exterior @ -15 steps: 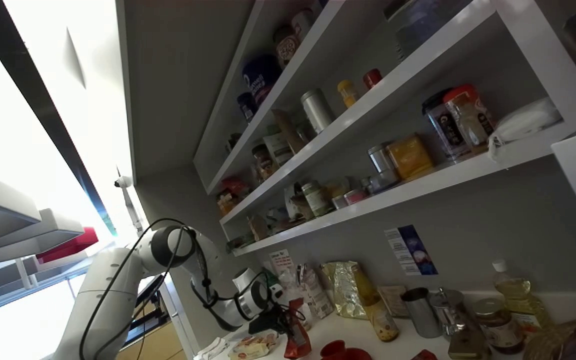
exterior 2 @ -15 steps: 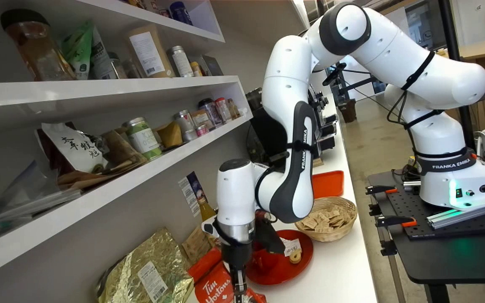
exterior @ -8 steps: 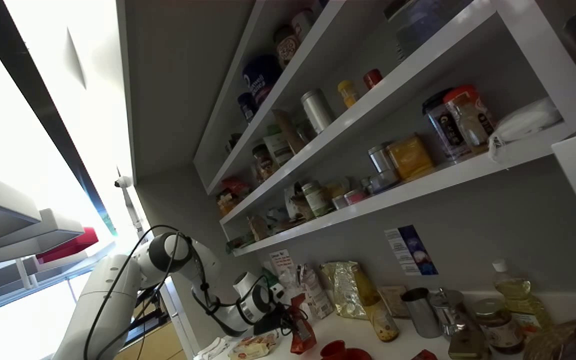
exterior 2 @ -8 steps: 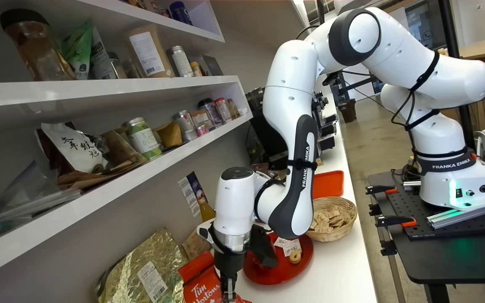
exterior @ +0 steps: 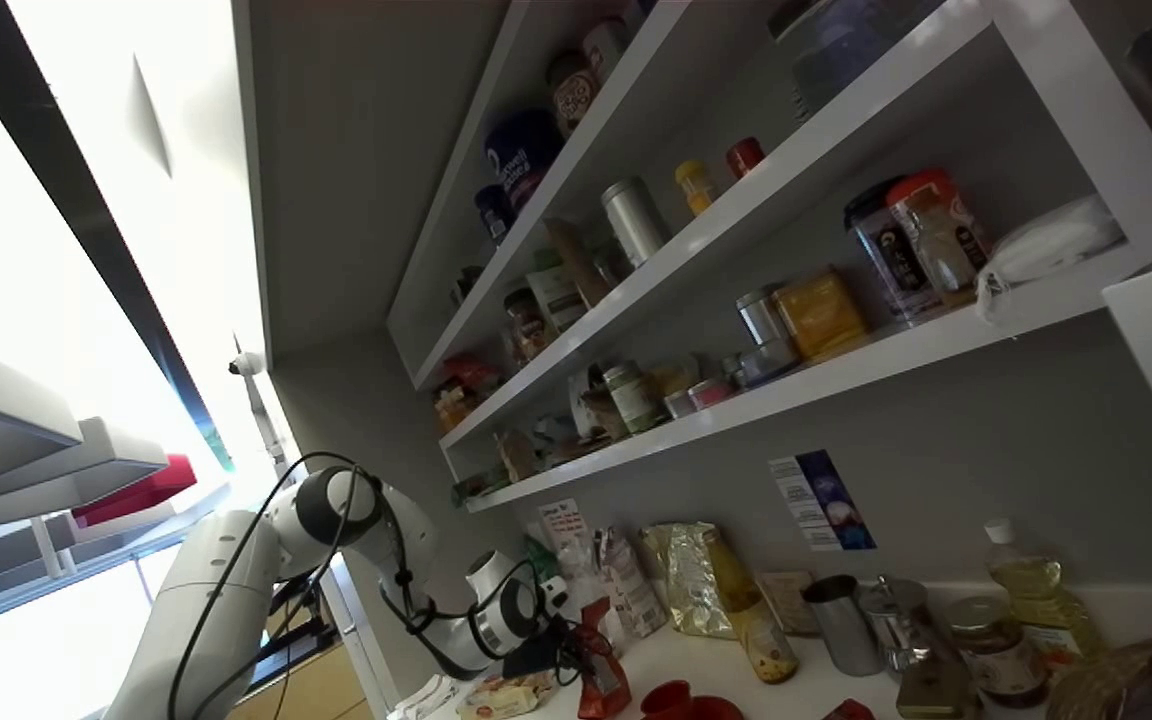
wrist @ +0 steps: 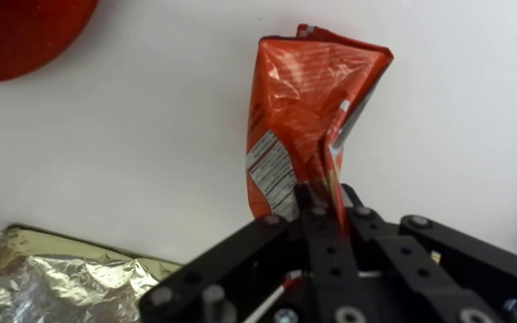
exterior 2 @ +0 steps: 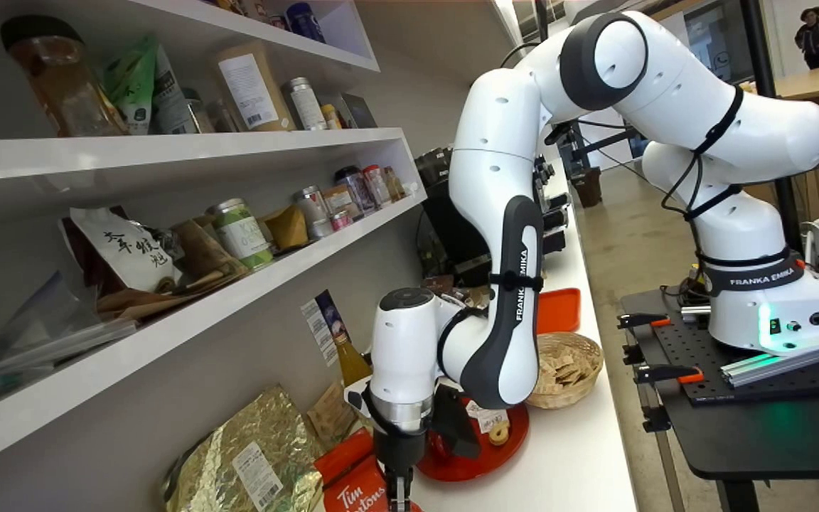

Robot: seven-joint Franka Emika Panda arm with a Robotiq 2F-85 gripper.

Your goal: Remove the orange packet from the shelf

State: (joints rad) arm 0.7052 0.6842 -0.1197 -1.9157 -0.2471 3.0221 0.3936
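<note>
The orange packet (wrist: 303, 80), a glossy orange-red crinkled bag with a pale printed patch, hangs in my gripper (wrist: 327, 193). Both fingers pinch a folded edge of it in the wrist view. The packet also shows in both exterior views (exterior: 604, 682) (exterior 2: 358, 491), over the white counter (exterior 2: 523, 491). Its lower part is cut off in an exterior view, and I cannot tell whether it touches the counter. The shelf (exterior: 736, 413) is the long lowest white board on the wall, also seen in an exterior view (exterior 2: 168, 339). My gripper is below it.
A gold foil bag (exterior 2: 239, 427) stands by the wall beside the packet. A red plate (exterior 2: 452, 469) and a basket (exterior 2: 566, 370) lie further along the counter. A bottle (exterior: 771, 650) and a metal pitcher (exterior: 841, 630) stand by the wall. Jars and bags fill the shelves.
My gripper and the packet in it moved a little down and sideways. The packet moves with the fingers.
</note>
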